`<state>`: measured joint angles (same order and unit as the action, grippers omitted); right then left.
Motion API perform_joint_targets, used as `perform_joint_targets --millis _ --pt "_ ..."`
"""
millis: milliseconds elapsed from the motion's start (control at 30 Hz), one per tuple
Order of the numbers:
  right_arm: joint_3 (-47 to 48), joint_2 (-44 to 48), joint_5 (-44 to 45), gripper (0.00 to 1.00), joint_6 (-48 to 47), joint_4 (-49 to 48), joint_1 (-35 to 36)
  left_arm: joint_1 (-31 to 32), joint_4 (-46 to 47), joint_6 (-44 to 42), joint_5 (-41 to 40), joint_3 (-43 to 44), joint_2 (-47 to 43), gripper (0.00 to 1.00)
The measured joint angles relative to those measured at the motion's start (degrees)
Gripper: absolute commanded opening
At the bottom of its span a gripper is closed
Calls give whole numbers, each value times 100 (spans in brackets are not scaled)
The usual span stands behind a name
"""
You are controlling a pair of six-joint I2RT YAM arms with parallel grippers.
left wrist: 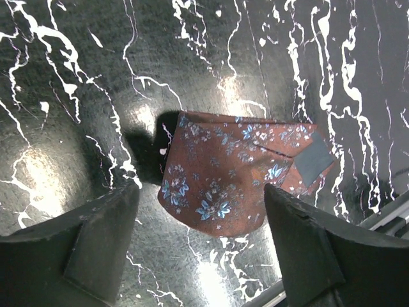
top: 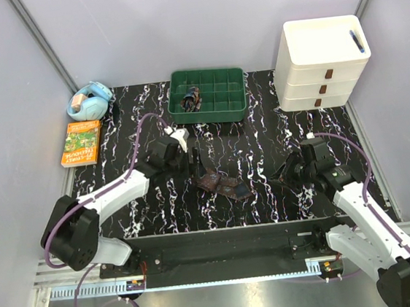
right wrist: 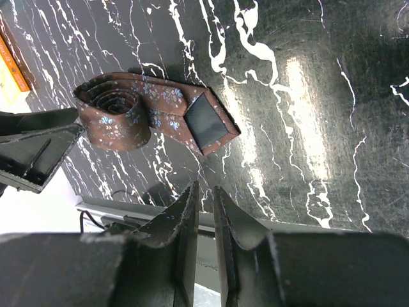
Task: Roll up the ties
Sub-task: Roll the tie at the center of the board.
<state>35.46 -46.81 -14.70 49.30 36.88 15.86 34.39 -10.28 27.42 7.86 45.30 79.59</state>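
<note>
A dark brown tie (top: 221,184) with a blue flower pattern lies mostly rolled at the table's middle, with a short tail showing its dark lining. My left gripper (top: 193,163) is open just behind and left of the roll. In the left wrist view the roll (left wrist: 236,166) lies between and just beyond the spread fingers (left wrist: 96,249), untouched. My right gripper (top: 277,175) is shut and empty, right of the tie. In the right wrist view it (right wrist: 206,188) sits apart from the roll (right wrist: 115,114). A second rolled tie (top: 192,98) lies in the green tray (top: 212,116).
A white drawer unit (top: 322,64) stands at the back right. An orange book (top: 81,143) and a light blue object (top: 89,101) lie on the table at the back left. Purple cables run along both arms. The table's front rail shows in both wrist views.
</note>
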Motion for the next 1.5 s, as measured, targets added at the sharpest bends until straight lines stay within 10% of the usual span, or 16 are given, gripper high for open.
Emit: perform_joint_targets --millis 633,933,1100,1500 --pt "-68 -186 -2 24 -26 -221 0 -70 929 87 564 -380 957 73" --pt "-103 -334 -4 24 -66 -326 0 -72 1250 271 726 -374 1093 28" --pt "-111 -407 -17 24 -66 -334 0 -72 1193 365 691 -365 1049 19" --pt "-142 -291 -151 23 -66 -415 0 892 -1604 254 -2332 1130 772 20"
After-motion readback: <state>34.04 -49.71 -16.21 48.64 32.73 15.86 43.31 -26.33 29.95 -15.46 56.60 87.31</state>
